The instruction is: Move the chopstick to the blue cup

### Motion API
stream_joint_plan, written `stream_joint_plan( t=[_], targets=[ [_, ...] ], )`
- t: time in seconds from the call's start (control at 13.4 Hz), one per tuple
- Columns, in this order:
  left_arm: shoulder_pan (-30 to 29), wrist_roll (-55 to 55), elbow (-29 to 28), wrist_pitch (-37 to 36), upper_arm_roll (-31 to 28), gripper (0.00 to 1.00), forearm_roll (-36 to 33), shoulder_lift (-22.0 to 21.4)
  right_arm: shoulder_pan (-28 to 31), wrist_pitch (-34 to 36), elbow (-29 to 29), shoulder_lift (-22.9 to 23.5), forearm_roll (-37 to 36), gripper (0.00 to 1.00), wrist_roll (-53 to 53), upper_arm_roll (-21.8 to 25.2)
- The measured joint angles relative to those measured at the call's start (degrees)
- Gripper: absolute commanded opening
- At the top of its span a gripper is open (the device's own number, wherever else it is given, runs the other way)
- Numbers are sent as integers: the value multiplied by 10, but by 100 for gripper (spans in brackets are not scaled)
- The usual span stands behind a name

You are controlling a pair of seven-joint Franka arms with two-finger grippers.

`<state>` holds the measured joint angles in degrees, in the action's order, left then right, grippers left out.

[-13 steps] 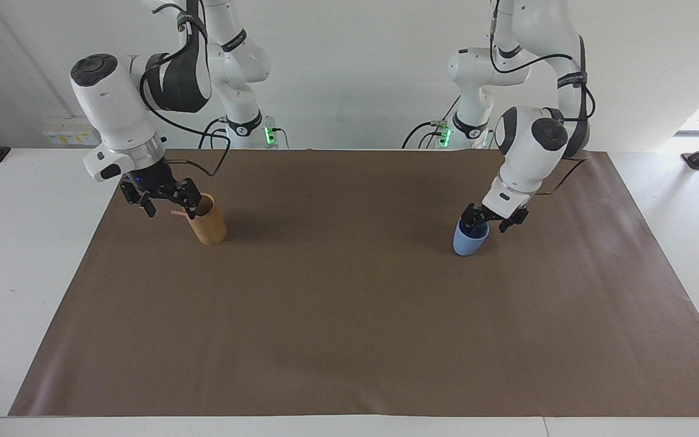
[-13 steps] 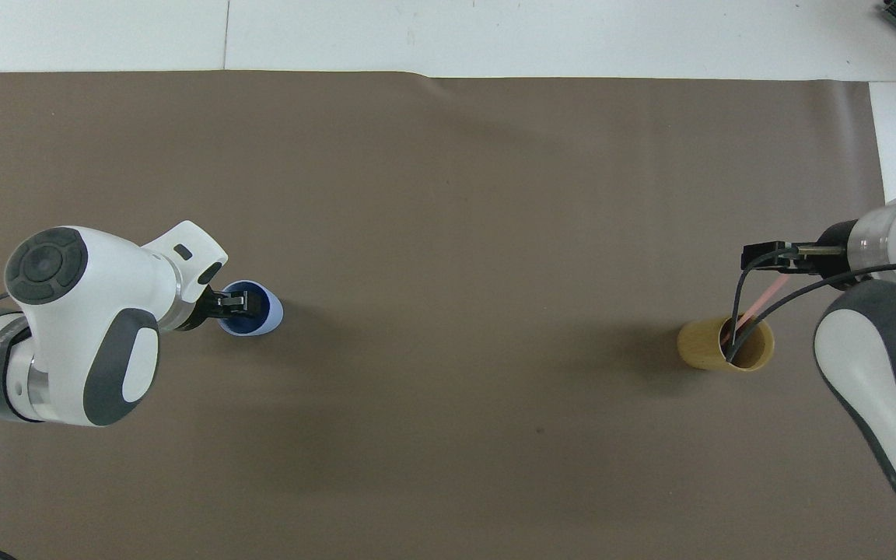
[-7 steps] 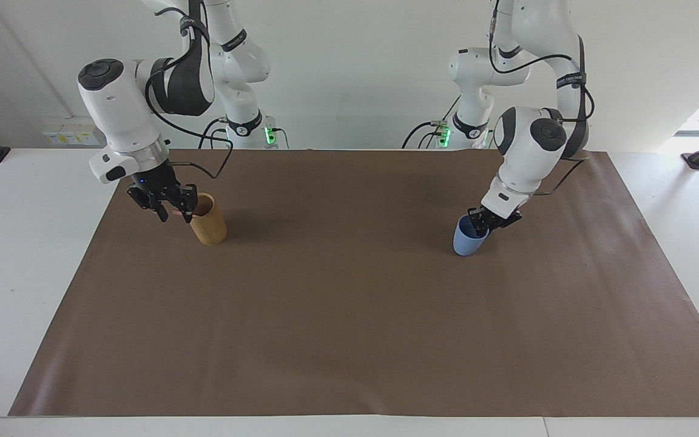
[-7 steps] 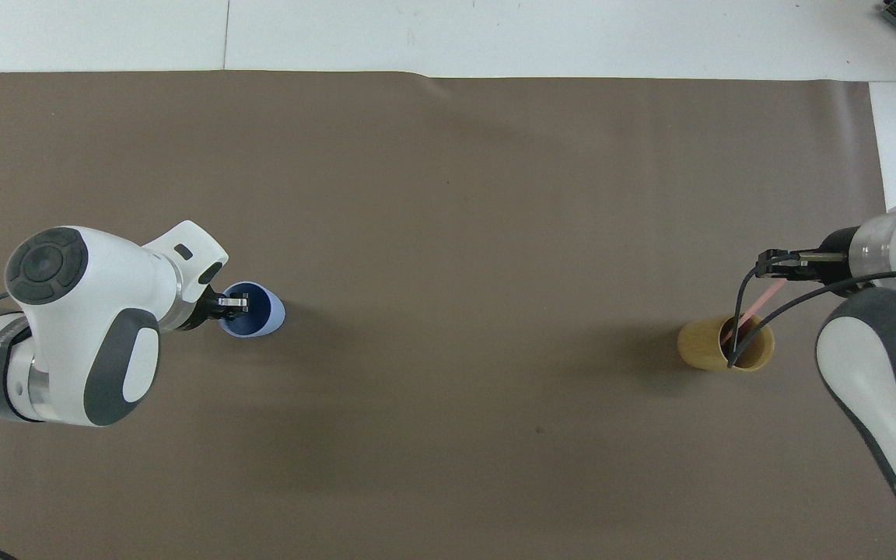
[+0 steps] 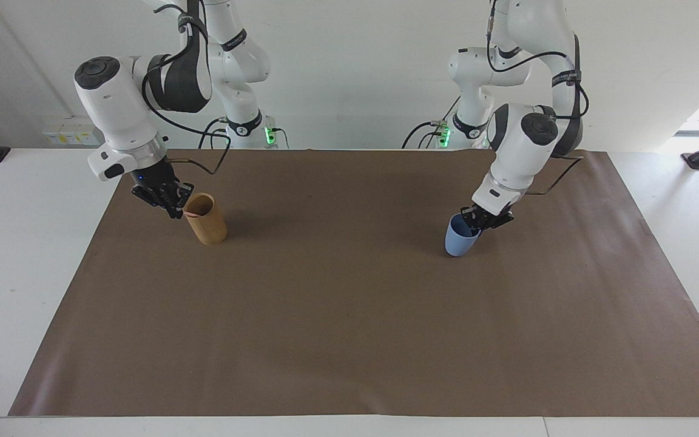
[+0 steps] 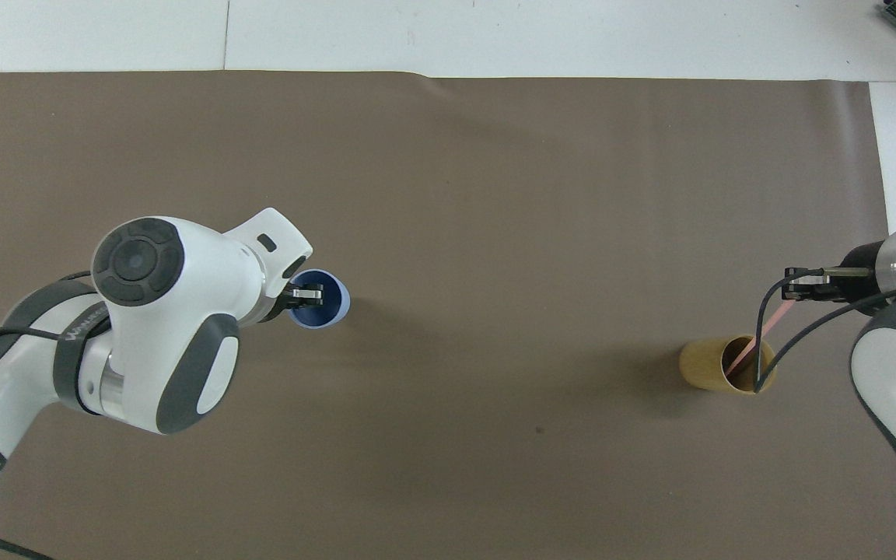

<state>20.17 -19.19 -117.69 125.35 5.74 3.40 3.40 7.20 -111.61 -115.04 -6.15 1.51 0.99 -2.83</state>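
Note:
The pale pink chopstick slants out of the tan cup, its lower end still inside the cup. My right gripper is shut on the stick's upper end, well above the cup's rim, toward the right arm's end of the table; the same gripper shows in the overhead view. The blue cup tilts, with my left gripper shut on its rim, one finger inside the cup. I cannot tell whether its base is off the mat.
A brown mat covers most of the white table. A black cable from the right wrist hangs across the tan cup's mouth. The two cups stand far apart, each toward its own arm's end.
Both grippers have closed: the right on the chopstick, the left on the blue cup's rim. The left arm has carried the blue cup toward the middle of the table, tilting it.

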Motion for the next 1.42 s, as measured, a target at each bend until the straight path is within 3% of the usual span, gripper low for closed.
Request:
stream_joint_plan(
  t=[0.37, 0.67, 0.97, 1.42],
  targets=[
    [102, -95, 64, -22, 1, 0, -10, 53, 0, 27, 58, -3, 0, 0, 78, 0],
    [128, -110, 83, -22, 1, 0, -18, 77, 0, 115, 111, -9, -15, 0, 155, 0],
    [147, -135, 96, -19, 1, 0, -21, 95, 0, 156, 134, -9, -92, 0, 211, -1],
    [153, -136, 96, -15, 1, 0, -26, 114, -44, 173, 142, -9, -80, 0, 491, -38]
  ],
)
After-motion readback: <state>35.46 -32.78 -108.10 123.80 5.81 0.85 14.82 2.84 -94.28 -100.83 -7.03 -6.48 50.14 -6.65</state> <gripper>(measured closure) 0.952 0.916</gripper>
